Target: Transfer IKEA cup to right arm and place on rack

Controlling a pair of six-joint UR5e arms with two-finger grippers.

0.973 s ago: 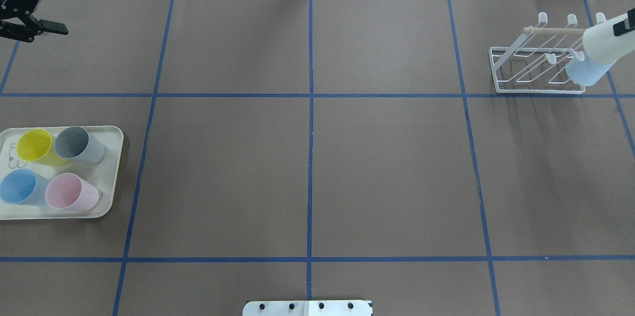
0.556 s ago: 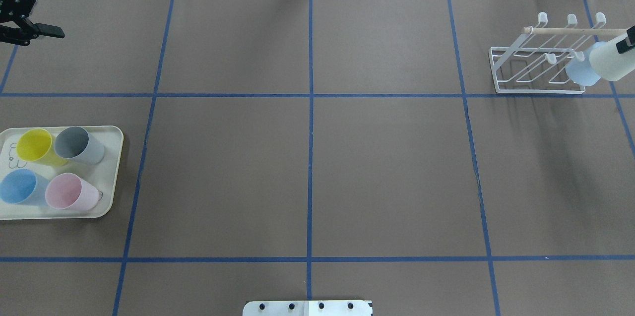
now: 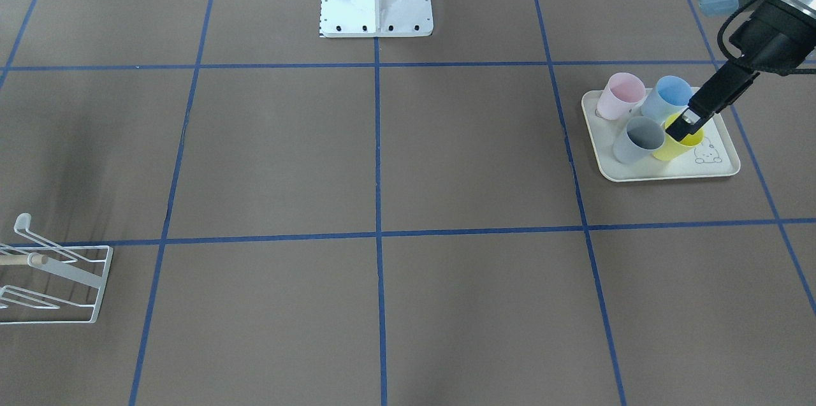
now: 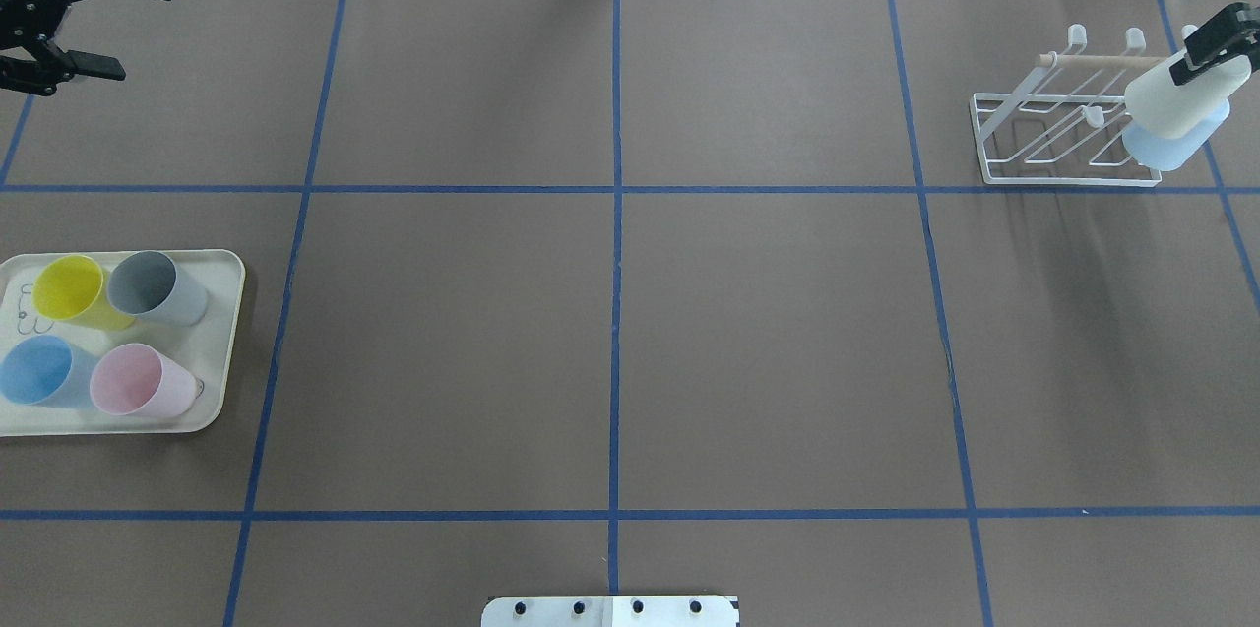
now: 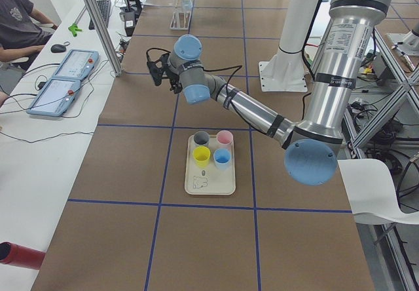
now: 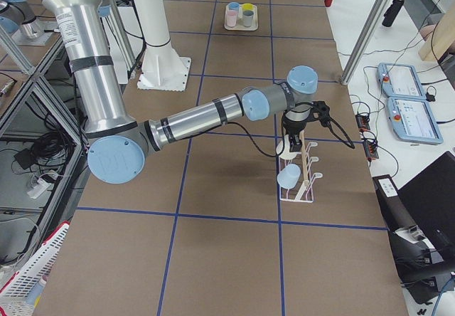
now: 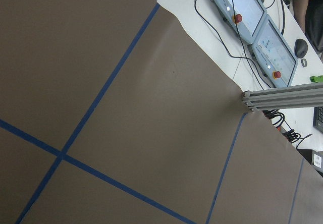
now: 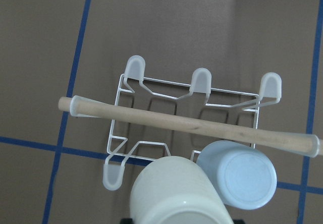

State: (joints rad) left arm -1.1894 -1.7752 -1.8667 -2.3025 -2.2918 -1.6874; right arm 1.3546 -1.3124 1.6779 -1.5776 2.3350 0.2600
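- The left jaws stand wide open and empty above the worktop (image 4: 768,342); the tray (image 4: 221,351) of four cups lies well apart from them.
- The right jaws grip the cream cup (image 4: 1166,105), tilted, mouth down over the rack (image 8: 166,119).
- A blue cup (image 4: 1166,150) sits upturned on a prong, just beneath that cup.
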